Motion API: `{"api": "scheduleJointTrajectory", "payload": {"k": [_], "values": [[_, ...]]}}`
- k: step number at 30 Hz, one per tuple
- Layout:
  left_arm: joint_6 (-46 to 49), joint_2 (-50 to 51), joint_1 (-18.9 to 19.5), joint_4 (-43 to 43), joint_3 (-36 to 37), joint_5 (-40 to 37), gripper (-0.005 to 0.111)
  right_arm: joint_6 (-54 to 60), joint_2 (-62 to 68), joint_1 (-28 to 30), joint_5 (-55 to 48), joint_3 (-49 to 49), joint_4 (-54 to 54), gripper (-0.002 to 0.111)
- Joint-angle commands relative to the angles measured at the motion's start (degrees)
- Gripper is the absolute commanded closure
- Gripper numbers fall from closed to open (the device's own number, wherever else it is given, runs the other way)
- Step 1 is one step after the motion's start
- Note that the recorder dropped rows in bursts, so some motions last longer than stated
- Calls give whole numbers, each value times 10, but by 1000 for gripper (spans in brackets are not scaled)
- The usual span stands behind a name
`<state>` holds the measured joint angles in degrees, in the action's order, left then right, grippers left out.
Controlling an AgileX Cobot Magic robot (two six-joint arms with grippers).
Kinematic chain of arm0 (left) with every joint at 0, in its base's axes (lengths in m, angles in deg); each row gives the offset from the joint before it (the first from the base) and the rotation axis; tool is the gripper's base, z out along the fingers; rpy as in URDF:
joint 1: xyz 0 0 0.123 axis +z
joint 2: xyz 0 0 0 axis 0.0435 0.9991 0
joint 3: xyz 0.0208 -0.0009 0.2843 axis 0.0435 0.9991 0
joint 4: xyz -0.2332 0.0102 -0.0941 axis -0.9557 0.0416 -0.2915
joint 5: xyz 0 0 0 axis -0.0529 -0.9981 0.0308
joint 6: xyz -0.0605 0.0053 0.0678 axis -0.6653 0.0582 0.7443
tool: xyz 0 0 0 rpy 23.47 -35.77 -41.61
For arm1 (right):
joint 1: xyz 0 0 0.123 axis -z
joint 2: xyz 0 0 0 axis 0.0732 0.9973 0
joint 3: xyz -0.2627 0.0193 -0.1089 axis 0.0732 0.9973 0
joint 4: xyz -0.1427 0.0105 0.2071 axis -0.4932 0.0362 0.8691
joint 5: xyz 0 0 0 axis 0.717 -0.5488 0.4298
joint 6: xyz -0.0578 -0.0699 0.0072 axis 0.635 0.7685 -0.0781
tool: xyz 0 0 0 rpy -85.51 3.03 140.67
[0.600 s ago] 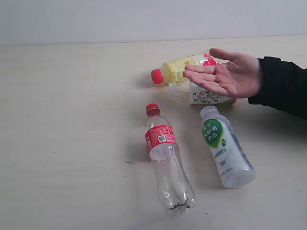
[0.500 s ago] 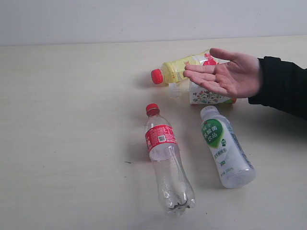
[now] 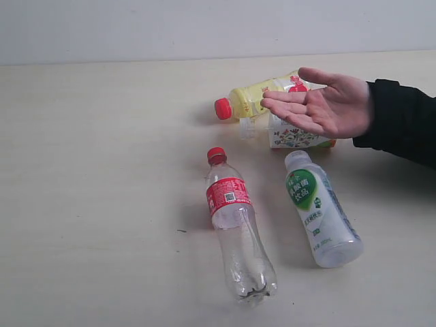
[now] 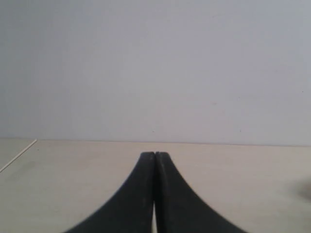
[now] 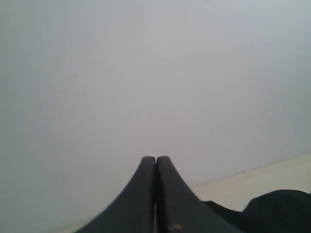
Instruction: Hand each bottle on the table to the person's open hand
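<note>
Four bottles lie on the beige table [image 3: 102, 170]. The clear bottle with red cap and label [image 3: 235, 221] lies in the middle. The white bottle with green label [image 3: 320, 208] lies to its right. Farther back lie the yellow bottle with red cap [image 3: 248, 99] and the white floral bottle [image 3: 289, 136], both partly behind the open hand [image 3: 320, 103] held palm up, black sleeve [image 3: 402, 122] on the wrist. Neither gripper shows in the exterior view. My left gripper [image 4: 154, 154] is shut and empty above bare table. My right gripper [image 5: 156, 158] is shut and empty, facing the wall.
A pale wall [image 3: 204, 27] runs behind the table's far edge. A dark shape, probably the sleeve [image 5: 277, 208], sits low in the right wrist view. A thin table seam [image 4: 17, 155] crosses a corner of the left wrist view.
</note>
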<state>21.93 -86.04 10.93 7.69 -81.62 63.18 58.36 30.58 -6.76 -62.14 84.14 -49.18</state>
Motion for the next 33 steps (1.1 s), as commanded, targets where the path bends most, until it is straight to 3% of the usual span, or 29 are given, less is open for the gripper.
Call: {"api": "scheduleJointTrajectory", "payload": {"k": [1,7,10,14,20,25,29,33], "values": [[2,-4,2,3,0,1,107,-100,-3,-2,55,3,49,108],[2,-4,2,3,0,1,107,-121,30,-2,8,-65,-40,108],[2,-4,2,3,0,1,107,-106,98,-2,-81,-155,-55,108],[2,-4,2,3,0,1,107,9,235,-2,-243,-283,-63,108],[2,-4,2,3,0,1,107,244,432,-2,-514,-450,77,108],[2,-4,2,3,0,1,107,275,583,-2,-677,-524,111,108],[2,-4,2,3,0,1,107,275,661,-16,-714,-532,97,108],[2,-4,2,3,0,1,107,235,712,-88,-704,-532,28,108]]}}
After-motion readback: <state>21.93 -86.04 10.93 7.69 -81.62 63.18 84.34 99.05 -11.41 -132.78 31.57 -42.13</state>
